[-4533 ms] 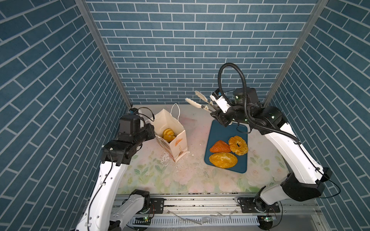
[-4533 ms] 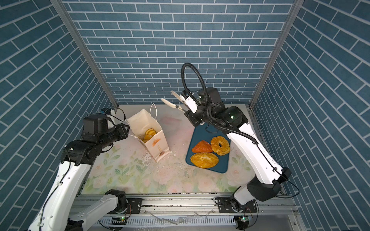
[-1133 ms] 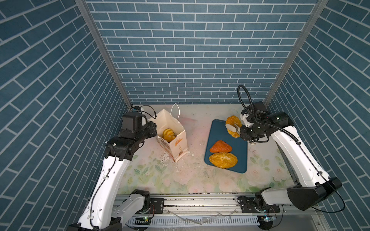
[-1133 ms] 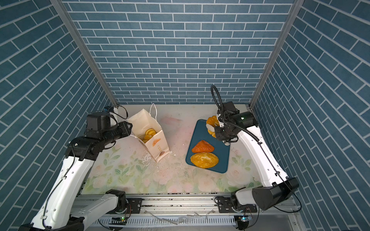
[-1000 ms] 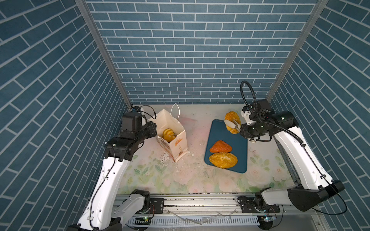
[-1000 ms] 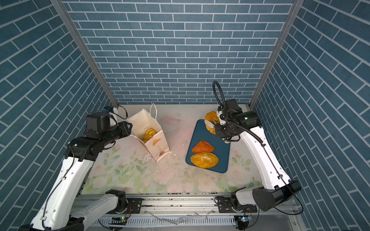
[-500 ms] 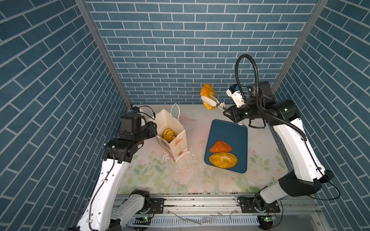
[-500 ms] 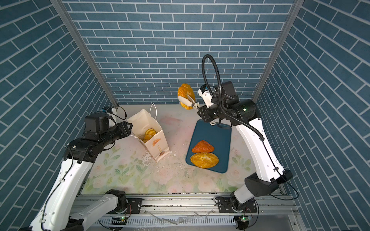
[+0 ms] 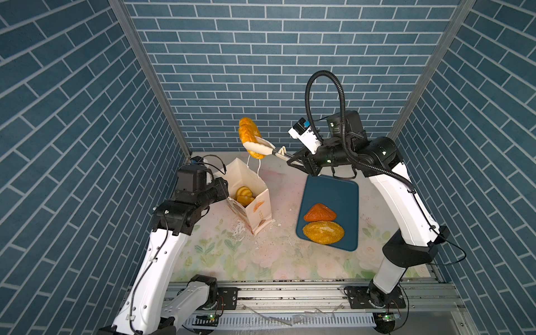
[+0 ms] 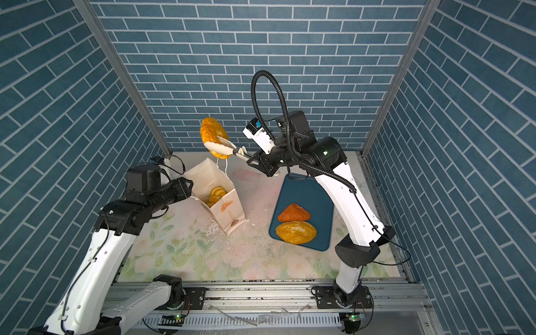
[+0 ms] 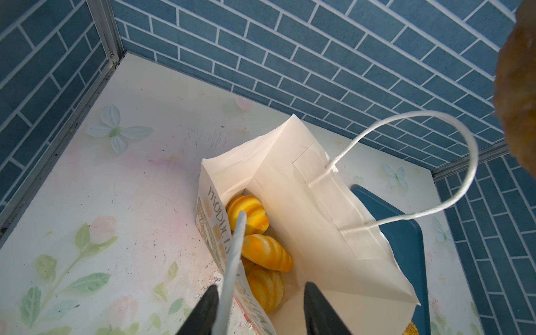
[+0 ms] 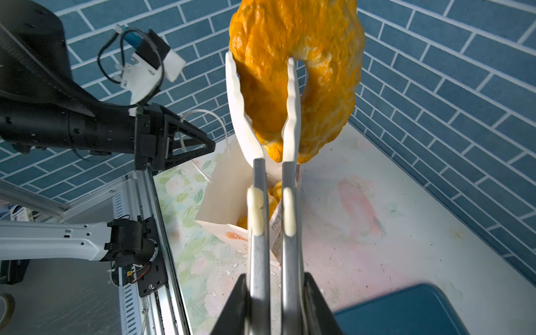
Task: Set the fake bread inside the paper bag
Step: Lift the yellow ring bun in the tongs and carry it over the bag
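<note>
Writing: the only legible text is grey lettering on the paper bag, capitals reading "PRODUCT" down its near side panel; the end is hidden behind the cord. Orange bread drawings are on the outer faces

Right pincer: clamped tight on metal tongs. Their white tips pinch the ring bread, one tip on its outer edge, the other at its hole. The ring hangs in the air above the bag's far rim, clear of the paper, not yet inside

Left pincer: jaws parted, astride the bag's near rim, the cord handle running up between them

In the bag: small striped buns. On the dark blue tray: reddish triangle with the oval loaf just beside it

Surface: pale tabletop printed with flowers, leaves and butterflies, scuffed, with crumbs near the bag

Room: blue brick-pattern walls on three sides, aluminium rail along the front
</note>
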`<state>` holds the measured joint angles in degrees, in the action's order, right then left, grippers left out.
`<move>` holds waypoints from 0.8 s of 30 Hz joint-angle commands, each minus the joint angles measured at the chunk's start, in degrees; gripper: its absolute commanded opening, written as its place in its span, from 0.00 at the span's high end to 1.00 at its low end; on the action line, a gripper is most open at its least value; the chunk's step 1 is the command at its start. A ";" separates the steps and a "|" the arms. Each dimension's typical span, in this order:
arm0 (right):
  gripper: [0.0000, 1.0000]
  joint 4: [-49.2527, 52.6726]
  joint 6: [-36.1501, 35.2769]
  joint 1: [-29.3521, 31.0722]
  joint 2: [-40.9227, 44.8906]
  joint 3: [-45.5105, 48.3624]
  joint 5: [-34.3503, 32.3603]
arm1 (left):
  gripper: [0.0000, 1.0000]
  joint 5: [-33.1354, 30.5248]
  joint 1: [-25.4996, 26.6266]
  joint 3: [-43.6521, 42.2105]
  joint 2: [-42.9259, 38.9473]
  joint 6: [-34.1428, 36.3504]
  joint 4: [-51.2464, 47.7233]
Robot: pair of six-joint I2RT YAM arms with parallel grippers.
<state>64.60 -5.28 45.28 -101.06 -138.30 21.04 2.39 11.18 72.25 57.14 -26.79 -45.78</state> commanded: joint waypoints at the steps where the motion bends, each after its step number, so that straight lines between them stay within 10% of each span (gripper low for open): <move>1: 0.83 -5.89 -3.39 1.80 0.80 -0.85 3.52 | 0.54 -1.20 0.31 -0.82 0.39 0.28 -0.39; 24: 0.82 -12.12 3.16 2.96 1.90 18.06 7.38 | 0.79 -1.54 0.37 -1.02 0.09 0.26 -1.42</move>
<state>56.38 -3.11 48.12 -100.73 -121.01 27.75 0.97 11.18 71.61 57.49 -26.59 -46.52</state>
